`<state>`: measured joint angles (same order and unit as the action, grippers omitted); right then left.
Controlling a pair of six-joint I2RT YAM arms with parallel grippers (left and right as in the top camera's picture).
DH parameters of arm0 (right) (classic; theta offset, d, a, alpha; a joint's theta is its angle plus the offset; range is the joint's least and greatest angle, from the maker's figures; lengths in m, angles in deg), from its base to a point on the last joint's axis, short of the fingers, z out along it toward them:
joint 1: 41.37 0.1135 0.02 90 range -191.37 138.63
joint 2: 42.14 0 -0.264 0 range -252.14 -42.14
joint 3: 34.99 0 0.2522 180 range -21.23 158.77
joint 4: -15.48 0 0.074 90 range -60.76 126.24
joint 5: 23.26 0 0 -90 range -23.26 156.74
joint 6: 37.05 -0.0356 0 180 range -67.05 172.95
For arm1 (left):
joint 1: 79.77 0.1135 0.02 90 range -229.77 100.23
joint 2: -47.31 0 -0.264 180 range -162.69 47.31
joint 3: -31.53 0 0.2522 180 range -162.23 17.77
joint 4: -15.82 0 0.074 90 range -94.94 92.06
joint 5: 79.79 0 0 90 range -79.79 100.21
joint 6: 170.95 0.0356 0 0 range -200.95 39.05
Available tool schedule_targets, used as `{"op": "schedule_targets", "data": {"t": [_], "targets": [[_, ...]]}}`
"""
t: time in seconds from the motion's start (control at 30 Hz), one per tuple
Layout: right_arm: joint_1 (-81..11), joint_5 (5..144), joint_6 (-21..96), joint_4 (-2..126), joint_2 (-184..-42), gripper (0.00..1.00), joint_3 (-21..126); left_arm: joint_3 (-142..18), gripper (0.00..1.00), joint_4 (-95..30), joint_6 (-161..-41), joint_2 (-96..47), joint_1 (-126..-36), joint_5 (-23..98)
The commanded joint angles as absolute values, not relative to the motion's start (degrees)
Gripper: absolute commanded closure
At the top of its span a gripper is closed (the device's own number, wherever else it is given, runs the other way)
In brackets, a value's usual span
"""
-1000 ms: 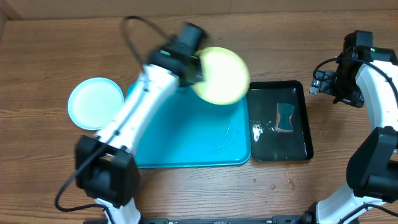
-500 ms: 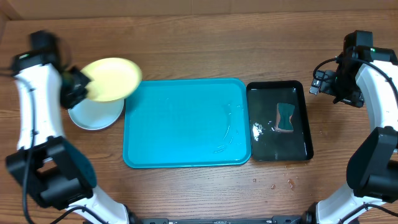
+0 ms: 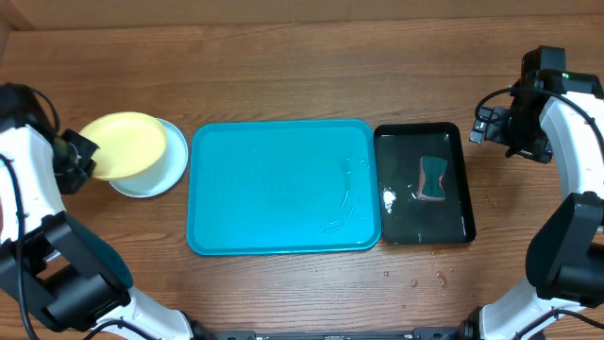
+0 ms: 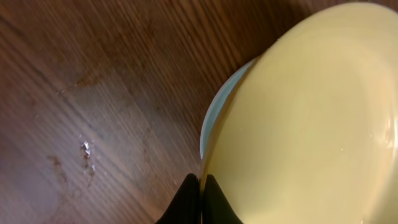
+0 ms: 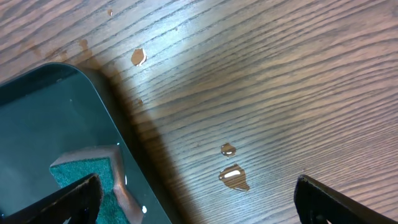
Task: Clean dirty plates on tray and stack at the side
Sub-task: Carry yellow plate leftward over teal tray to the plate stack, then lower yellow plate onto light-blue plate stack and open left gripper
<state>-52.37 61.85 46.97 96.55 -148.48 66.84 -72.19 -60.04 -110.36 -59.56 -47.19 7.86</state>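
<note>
Now the left pincer (image 4: 200, 194) is clamped on the rim of the yellow-green plate (image 4: 311, 124), its dark tips nipped together on the edge. The plate sits just left of the tray (image 3: 283, 184), tilted slightly and overlapping a pale plate (image 3: 175, 168) that rests on the worktop (image 3: 283, 57) there. In the wrist view a thin sliver of that pale rim peeks out from under the yellow-green one. Whether the two are touching cannot be told, nor whether a third plate lies beneath.

The change over the last second is large. The plate has swung from above the tray's far edge, across the tray's left rim, and down over the stacking spot. It seems the carry is almost over, and only the lowering and release are left for this plate.

The tray itself is bare of plates, showing only faint wet streaks toward its right side, so the task looks close to its end.

Right of the tray, a black tray (image 3: 444, 227) holds a sponge (image 3: 433, 178). Beyond that, the right pincer (image 5: 199, 205) hangs with its fingers wide apart over the worktop, holding nothing.
</note>
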Motion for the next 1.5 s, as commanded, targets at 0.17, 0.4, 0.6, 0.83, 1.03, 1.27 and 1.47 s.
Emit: {"op": "schedule_targets", "data": {"t": [0.17, 0.4, 0.6, 0.83, 1.03, 1.27, 1.47], "targets": [[-52.7, 61.7, 46.8, 96.4, -147.7, 0.00, 67.5, -62.4, 0.96, -49.6, -108.2, -58.2, -49.2, 7.4], [-52.7, 61.7, 46.8, 96.4, -147.7, 0.00, 67.5, -61.1, 0.95, -45.0, -103.1, -58.2, -50.5, 8.5], [-52.7, 61.7, 46.8, 96.4, -147.7, 0.00, 67.5, -61.1, 0.84, -44.6, -102.7, -58.3, -50.6, 8.6], [-52.7, 61.7, 46.8, 96.4, -147.7, 0.00, 67.5, -61.1, 0.33, -45.6, -99.5, -58.3, -50.6, 10.7], [-52.7, 61.7, 46.8, 96.4, -147.7, 0.00, 67.5, -61.1, 0.20, -45.6, -90.3, -58.3, -50.7, 22.8], [-52.7, 61.7, 46.8, 96.4, -147.7, 0.00, 67.5, -61.1, 0.83, -45.6, -88.6, -58.3, -51.4, 24.7], [-52.7, 61.7, 46.8, 96.4, -147.7, 0.00, 67.5, -59.2, 0.96, -44.2, -96.2, -58.3, -51.5, 18.7]]}}
